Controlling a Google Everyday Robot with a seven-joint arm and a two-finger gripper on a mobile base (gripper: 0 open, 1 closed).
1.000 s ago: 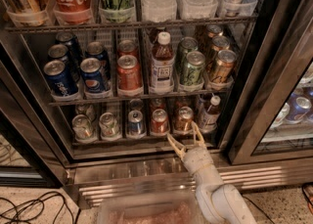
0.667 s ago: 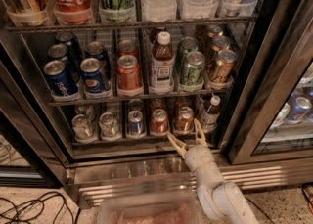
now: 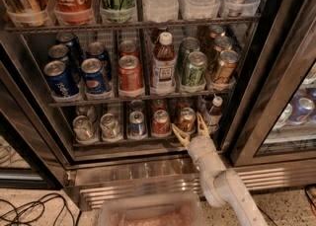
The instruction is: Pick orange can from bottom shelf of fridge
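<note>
The orange can [image 3: 187, 119] is a short copper can with a silver lid, standing on the bottom shelf [image 3: 123, 138] of the fridge [image 3: 148, 72], fourth lane from the left's right neighbour. A redder short can [image 3: 161, 122] stands just left of it. My gripper [image 3: 190, 126] is open, its tan fingers [image 3: 179, 134] spread on either side of the orange can's lower front, just in front of the shelf edge. The white arm reaches up from the lower right.
A small brown bottle [image 3: 213, 112] stands right of the gripper. Silver and blue short cans [image 3: 109, 125] fill the shelf's left lanes. Pepsi cans [image 3: 94, 76] sit on the rack above. The steel base grille [image 3: 148, 175] and a clear bin [image 3: 150, 212] lie below.
The gripper has moved forward, to around the orange can's front. Its fingers stay open.
</note>
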